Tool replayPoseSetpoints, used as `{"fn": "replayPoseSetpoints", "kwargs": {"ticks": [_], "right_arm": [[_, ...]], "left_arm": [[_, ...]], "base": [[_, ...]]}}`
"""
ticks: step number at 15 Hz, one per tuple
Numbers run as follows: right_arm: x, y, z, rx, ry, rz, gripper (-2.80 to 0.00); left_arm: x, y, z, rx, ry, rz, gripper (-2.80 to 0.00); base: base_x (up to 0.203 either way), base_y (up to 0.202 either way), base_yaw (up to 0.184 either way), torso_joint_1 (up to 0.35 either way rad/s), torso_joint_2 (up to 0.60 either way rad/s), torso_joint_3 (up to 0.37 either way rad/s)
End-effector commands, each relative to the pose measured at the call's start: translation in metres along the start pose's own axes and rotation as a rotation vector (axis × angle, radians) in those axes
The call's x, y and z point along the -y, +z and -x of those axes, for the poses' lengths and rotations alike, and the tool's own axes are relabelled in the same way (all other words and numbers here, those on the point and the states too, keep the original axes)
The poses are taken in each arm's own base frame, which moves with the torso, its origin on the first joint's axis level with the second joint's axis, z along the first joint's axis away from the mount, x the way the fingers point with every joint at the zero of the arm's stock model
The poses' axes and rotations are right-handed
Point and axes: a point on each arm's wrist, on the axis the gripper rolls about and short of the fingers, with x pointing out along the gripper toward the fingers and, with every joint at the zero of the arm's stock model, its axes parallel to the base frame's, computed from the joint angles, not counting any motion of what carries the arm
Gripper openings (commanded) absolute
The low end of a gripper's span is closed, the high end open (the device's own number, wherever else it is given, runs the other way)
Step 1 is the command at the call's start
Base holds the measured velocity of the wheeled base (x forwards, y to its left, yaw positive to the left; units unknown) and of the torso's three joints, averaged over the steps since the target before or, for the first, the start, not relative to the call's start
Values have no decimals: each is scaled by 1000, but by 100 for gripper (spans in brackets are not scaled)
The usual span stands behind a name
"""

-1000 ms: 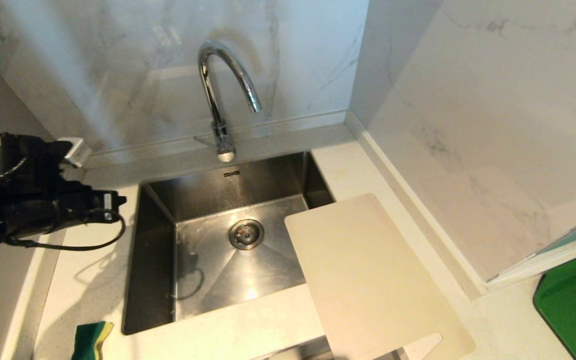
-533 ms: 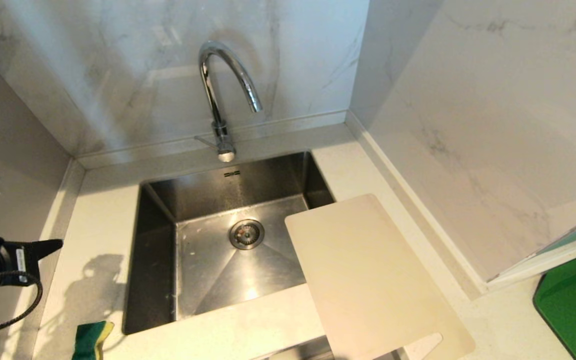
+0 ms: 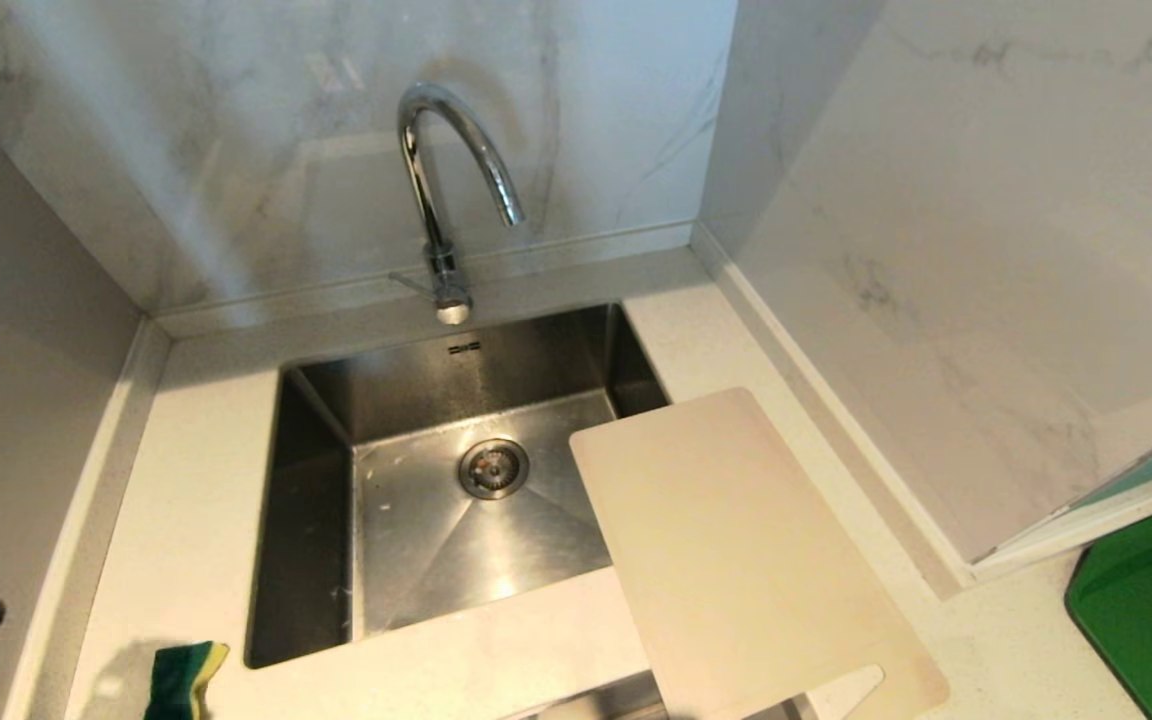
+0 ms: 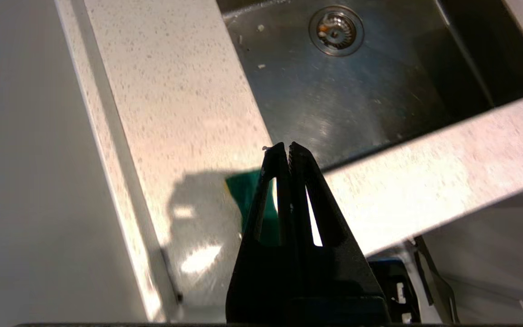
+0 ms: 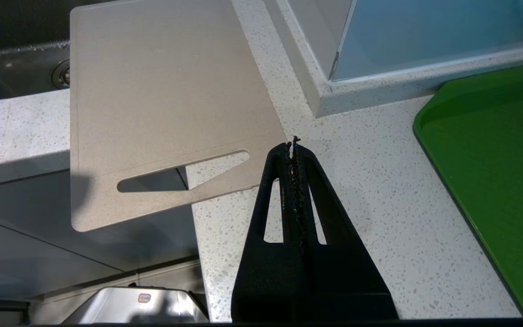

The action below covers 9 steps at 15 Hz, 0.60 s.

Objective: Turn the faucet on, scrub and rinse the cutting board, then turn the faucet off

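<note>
The sink [image 3: 316,520] is the landmark. The faucet [image 3: 441,190] stands upright on the counter [image 3: 196,480] just behind the sink's back rim, spout arched over the basin, with no water visible. The board [image 3: 736,560] lies flat at the sink's right front corner, one end jutting over the basin, its slot-handle end overhanging the counter's front edge. The left end effector [image 4: 287,147] hangs above the counter at the sink's left front corner, fingers pressed together and holding nothing, over a green and yellow sponge [image 3: 181,680]. The right end effector [image 5: 294,147] hovers above the counter right of the board's handle end, fingers closed and empty, near a green mat [image 5: 502,172]
</note>
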Motion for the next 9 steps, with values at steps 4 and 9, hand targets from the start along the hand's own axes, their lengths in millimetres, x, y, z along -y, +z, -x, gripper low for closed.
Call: {"fn": "replayPoseSetpoints", "kwargs": {"ticks": [4,9], "right_arm": [[0,0,0,-1,1,1,-280],[0,0,0,-1,1,1,-280]], "left_arm": [[8,-60,38,119,-19,-29,-280],[7,-96,45,212,49,-84,-280]], "base": [[0,0,0,0,0,0],[0,0,0,0,0,0]]}}
